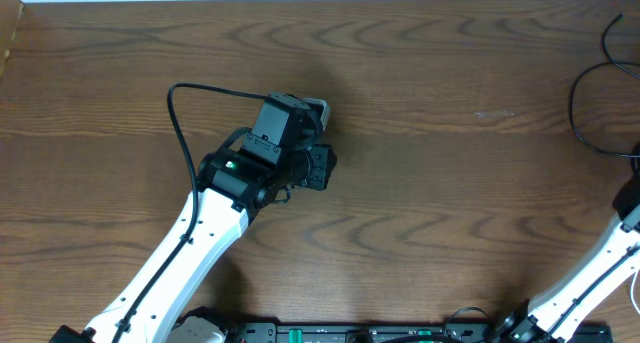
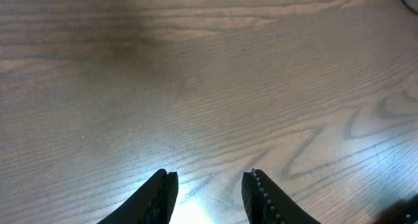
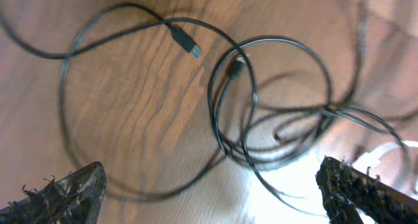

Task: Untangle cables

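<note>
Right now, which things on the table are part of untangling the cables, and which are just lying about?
Job: black cable; white cable.
Just there: wooden table; thick black wire fixed to the left arm.

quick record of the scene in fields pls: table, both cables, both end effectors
table: brown wood
black cable: loose loops crossing each other, plug end lying on the wood
white cable: short stretch visible beside the black loops
left end effector: open, empty, over bare wood
right end effector: wide open above the loops, holding nothing
untangling: not yet done
</note>
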You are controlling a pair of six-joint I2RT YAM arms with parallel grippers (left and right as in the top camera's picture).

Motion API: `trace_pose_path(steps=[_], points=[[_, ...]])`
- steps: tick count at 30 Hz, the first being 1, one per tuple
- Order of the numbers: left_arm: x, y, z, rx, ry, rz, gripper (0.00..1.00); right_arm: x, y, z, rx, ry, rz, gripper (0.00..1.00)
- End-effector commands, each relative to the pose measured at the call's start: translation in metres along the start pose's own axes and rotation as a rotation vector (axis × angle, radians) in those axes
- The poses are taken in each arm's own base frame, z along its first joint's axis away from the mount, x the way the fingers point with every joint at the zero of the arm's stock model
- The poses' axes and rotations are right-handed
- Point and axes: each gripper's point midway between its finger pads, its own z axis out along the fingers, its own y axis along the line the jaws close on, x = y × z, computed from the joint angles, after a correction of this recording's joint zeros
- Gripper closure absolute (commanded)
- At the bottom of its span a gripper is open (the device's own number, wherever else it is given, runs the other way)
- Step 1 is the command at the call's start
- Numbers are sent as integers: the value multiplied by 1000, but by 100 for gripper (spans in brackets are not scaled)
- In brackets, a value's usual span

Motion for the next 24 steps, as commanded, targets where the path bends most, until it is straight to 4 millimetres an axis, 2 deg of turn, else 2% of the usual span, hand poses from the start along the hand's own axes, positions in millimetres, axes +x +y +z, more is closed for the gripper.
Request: trace_pose_path(steps=[1, 6, 9, 13, 17, 21, 24], points=[[-2, -3, -6, 11, -10, 23, 62, -5, -11, -63, 0, -93, 58, 1], [-5, -4, -7, 12, -24, 30, 62, 28, -32, -71, 84, 24, 77, 1], [-9, -3, -8, 5, -46, 33, 62, 39, -25, -74, 27, 70, 23, 2], [-17, 6, -17, -55, -93, 35, 62, 48, -33, -102, 40, 37, 43, 1], [-27, 12, -40, -63, -171, 19, 62, 56, -41, -143, 15, -36, 49, 1], [-37, 23, -68, -91, -261, -6, 62, 68, -46, -167, -16, -75, 49, 1], [-41, 31, -84, -104, -308, -27, 61, 87, -40, -179, -47, -95, 15, 1]])
